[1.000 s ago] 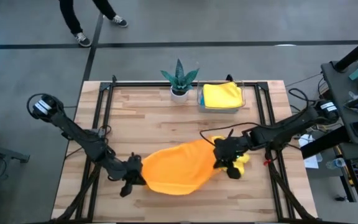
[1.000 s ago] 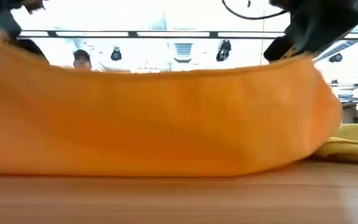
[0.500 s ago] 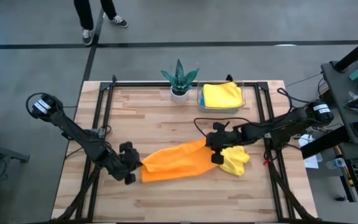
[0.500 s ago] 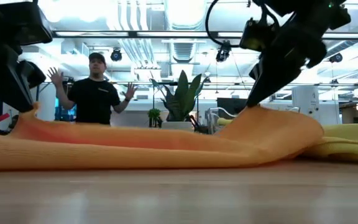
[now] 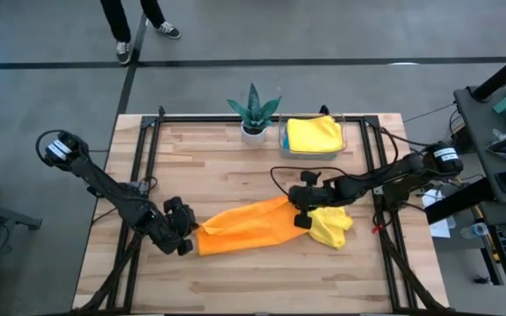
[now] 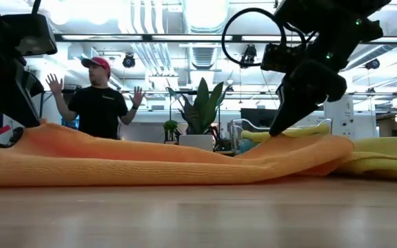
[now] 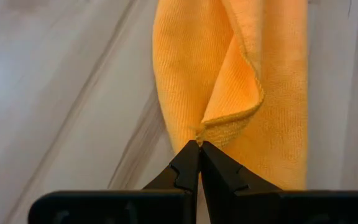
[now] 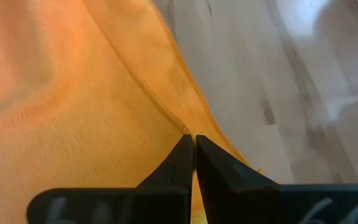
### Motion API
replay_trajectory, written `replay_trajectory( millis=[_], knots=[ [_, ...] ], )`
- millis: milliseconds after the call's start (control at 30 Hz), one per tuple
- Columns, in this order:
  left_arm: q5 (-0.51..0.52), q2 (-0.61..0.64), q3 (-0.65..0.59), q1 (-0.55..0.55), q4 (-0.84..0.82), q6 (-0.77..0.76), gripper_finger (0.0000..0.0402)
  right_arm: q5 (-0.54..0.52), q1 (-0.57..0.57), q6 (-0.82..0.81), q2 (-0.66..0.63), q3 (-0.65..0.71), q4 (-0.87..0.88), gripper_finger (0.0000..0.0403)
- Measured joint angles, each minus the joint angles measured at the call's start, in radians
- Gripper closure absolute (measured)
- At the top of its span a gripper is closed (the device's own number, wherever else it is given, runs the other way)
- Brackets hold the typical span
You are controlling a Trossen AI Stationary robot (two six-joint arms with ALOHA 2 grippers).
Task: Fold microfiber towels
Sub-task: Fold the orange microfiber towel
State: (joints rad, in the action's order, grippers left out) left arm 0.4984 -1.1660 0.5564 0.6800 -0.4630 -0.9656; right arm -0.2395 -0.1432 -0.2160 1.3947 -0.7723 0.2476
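On the wooden table (image 5: 235,281) the orange towel (image 5: 244,230) lies folded over in a long strip between the two arms, touching a yellow towel (image 5: 332,230) on its right. The left gripper (image 5: 185,237) pinches one end shut, and the right gripper (image 5: 299,211) pinches the other. If one pulls too hard, I think the fold could slide crooked or a corner could slip out.

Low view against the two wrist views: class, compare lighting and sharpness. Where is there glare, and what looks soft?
Low view: bright ceiling lights glare behind the dark arms, and the near wooden table is soft. Left wrist view: the orange microfiber towel shows its weave, while the bare boards blur. Right wrist view: even light, table beyond the towel soft.
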Motion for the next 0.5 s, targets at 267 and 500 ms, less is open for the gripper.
replay_trajectory(
  millis=[267, 500],
  knots=[
    [-0.019, -0.002, 0.000, 0.000, -0.108, -0.145, 0.0401, -0.024, 0.000, -0.006, -0.037, 0.000, 0.005, 0.0394],
    [-0.022, -0.002, 0.000, 0.000, -0.093, -0.158, 0.0402, -0.049, 0.000, -0.011, -0.036, 0.000, 0.010, 0.0394]
  ],
)
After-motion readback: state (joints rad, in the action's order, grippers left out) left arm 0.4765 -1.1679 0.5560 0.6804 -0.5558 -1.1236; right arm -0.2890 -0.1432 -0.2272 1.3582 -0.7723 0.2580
